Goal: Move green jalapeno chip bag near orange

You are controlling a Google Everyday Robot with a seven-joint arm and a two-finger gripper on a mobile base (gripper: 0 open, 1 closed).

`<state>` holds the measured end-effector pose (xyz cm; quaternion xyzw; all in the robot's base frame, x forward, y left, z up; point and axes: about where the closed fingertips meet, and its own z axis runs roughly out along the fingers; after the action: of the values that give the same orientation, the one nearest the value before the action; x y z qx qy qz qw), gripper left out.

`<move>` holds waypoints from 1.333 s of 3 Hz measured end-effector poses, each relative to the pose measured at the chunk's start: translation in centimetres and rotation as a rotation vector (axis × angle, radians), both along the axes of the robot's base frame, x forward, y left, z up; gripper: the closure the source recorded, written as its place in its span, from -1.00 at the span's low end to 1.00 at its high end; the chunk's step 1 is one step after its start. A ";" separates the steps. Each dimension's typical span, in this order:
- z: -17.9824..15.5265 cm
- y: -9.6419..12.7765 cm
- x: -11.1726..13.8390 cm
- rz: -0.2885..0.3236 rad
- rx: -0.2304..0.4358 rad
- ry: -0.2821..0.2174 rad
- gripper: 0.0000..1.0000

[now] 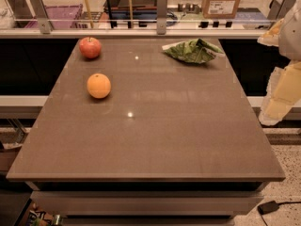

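Observation:
The green jalapeno chip bag point(193, 51) lies crumpled at the far right of the brown table point(155, 140). The orange point(99, 85) sits on the left side of the table, well apart from the bag. My gripper point(281, 98), white and pale yellow, hangs at the right edge of the view, beyond the table's right side and to the right of and nearer than the bag. It touches nothing.
A red apple point(90, 47) sits at the far left corner, behind the orange. A rail with metal posts point(162, 6) and a cardboard box point(221, 1) stand behind the table. A dark cable plug point(268, 206) lies on the floor at the lower right.

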<state>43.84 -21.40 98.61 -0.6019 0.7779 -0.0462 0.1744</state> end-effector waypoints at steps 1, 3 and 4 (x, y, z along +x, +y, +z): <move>0.3 0.0 0.4 0.002 0.003 -0.019 -1.00; 0.9 1.1 4.9 0.037 -0.001 -0.077 -1.00; 0.8 2.2 8.3 0.048 0.014 -0.119 -1.00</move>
<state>52.12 -19.16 99.42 -0.6155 0.7517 -0.0723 0.2256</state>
